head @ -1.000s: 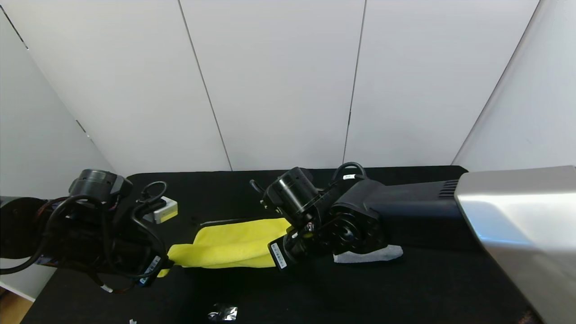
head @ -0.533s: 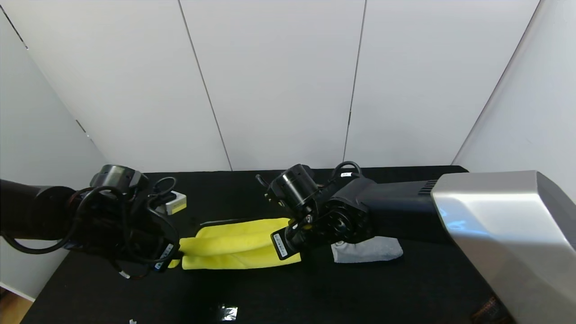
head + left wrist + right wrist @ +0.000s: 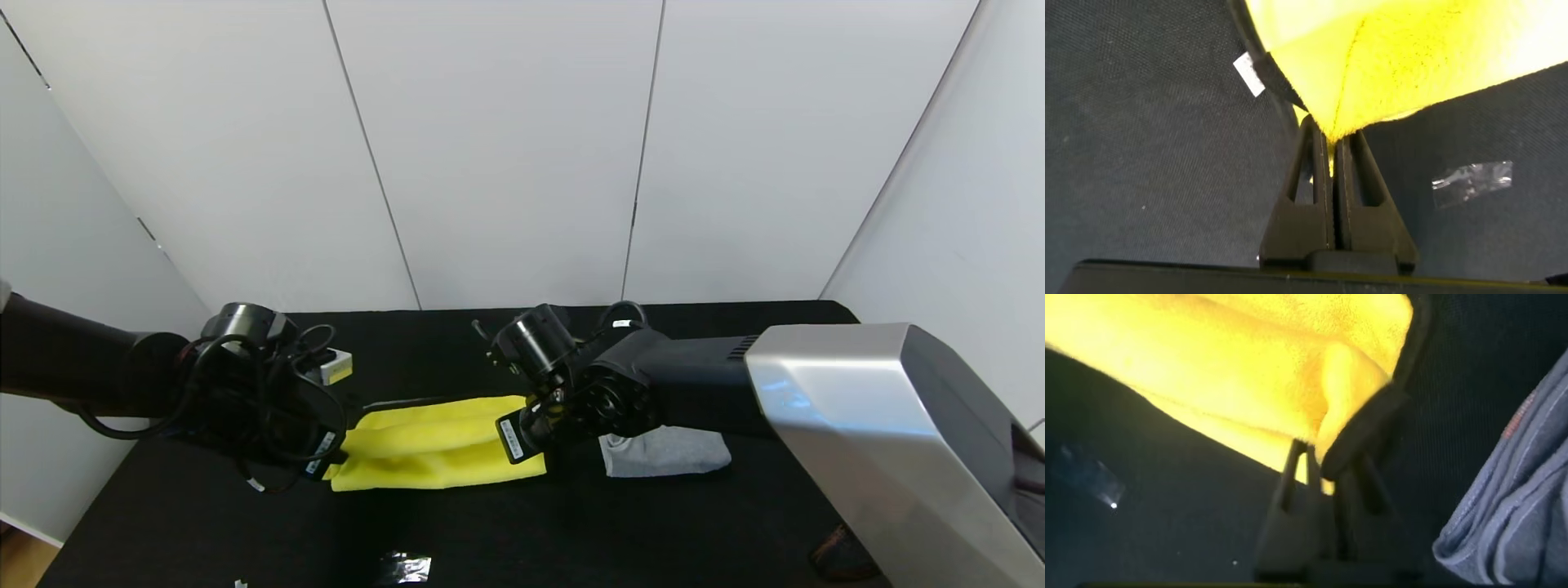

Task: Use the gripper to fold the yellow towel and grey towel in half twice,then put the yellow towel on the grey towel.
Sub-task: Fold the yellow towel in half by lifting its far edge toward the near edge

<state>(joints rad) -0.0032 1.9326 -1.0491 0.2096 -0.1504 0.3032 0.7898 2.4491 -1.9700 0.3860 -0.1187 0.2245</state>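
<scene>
Yellow towel stretched between both clamped grippers.

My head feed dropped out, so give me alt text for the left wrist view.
The left gripper is shut on a corner of the yellow towel, which spreads away from the fingers over the black table. A small white tag sticks out from the towel's black edge, and a scrap of clear plastic lies on the table nearby.

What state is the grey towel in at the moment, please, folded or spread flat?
Folded: the grey towel lies as a small bunched bundle on the black table, beside the yellow towel.
</scene>
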